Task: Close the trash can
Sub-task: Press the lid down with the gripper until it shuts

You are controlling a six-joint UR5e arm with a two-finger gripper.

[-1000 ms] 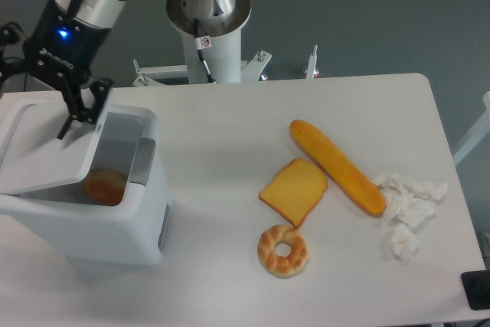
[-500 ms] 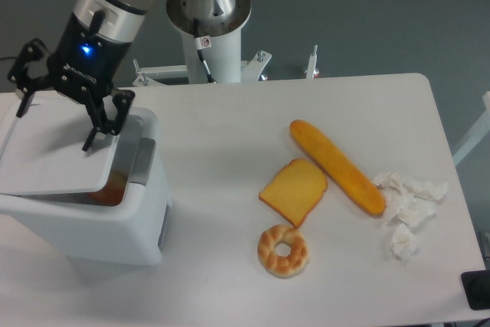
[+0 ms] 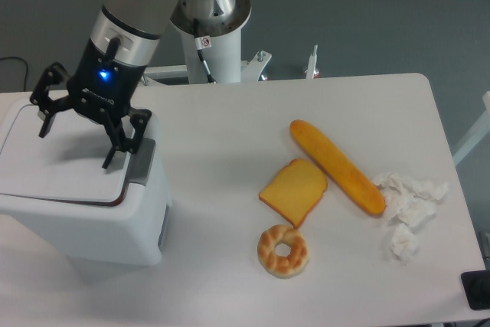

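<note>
The trash can (image 3: pixel 84 204) stands at the table's (image 3: pixel 230 120) left edge, its flat lid (image 3: pixel 65 166) lying nearly shut with only a thin dark gap along the right rim. Over the lid hangs the gripper (image 3: pixel 76 143) — fingers spread wide apart, clamped on nothing. To the right (well apart from the bin) lie a baguette (image 3: pixel 337 166), a toast slice (image 3: pixel 293 191), a doughnut (image 3: pixel 283 250) and crumpled tissue (image 3: pixel 406 204).

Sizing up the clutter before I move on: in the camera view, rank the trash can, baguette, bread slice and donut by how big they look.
1. The trash can, by far the largest.
2. The baguette, the longest of the foods.
3. The bread slice and the donut look close in size; the slice seems slightly larger, but I would not rank them firmly.
</note>
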